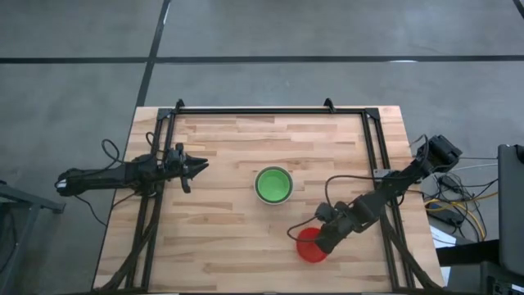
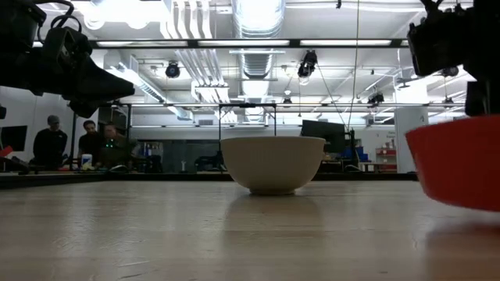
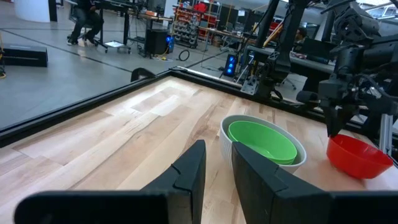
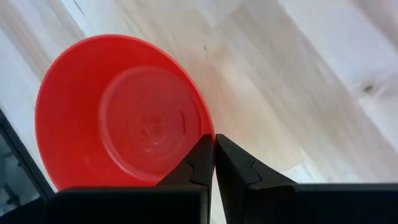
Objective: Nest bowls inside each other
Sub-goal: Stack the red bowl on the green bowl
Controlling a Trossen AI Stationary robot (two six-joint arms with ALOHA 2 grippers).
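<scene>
A red bowl (image 1: pixel 309 246) is near the table's front right, with my right gripper (image 1: pixel 325 239) shut on its rim. In the low view the red bowl (image 2: pixel 461 160) fills the right edge. At the table's middle a green bowl (image 1: pixel 273 184) sits nested inside a pale grey-white bowl (image 3: pixel 231 134), which rests on its base (image 2: pixel 273 187). My left gripper (image 1: pixel 201 166) hovers open over the table's left side with nothing between its fingers (image 3: pixel 189 171). My right gripper pinches the red bowl's rim (image 4: pixel 210 127) between its two fingers, one over the bowl's inside and one outside its wall. The fingers slant steeply down from above. The bowl sits tilted in the hold (image 3: pixel 357 155); I cannot tell whether it is clear of the table.
A black frame (image 1: pixel 270 111) runs along the table's far edge and down both sides. Bare wood lies between the nested bowls and the red bowl. Beyond the table, people stand in the room (image 2: pixel 51 144), and cables hang off the right edge (image 1: pixel 458 201).
</scene>
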